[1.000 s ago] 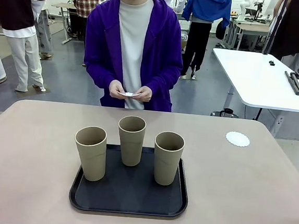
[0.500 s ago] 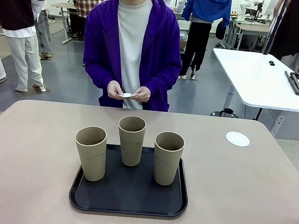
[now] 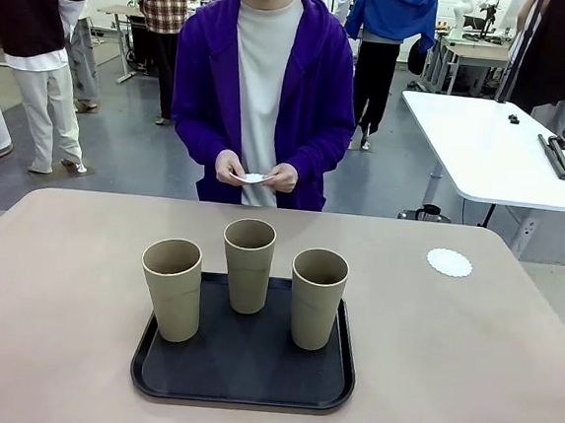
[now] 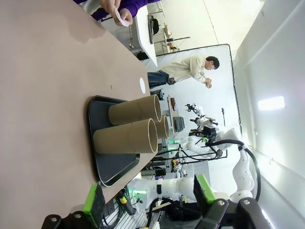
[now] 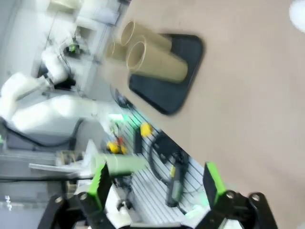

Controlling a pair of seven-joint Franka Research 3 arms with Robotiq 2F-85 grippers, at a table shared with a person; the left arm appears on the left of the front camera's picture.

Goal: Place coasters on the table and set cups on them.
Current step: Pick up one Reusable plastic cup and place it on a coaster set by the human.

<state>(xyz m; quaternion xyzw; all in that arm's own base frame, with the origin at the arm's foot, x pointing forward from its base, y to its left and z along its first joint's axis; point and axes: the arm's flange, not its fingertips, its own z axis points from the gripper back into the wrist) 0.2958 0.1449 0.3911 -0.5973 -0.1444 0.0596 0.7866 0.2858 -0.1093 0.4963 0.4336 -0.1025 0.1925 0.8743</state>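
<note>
Matte tapered cups (image 3: 248, 263) stand on rounded black tray (image 3: 240, 382); coaster (image 3: 449, 263) seems lacy.

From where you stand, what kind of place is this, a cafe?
Likely a robotics lab or test hall, not a cafe: the left gripper and right gripper hang open near the table, and a white work table stands on bare grey floor behind.

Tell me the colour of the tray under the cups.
The tray is black; the front view shows it best.
</note>
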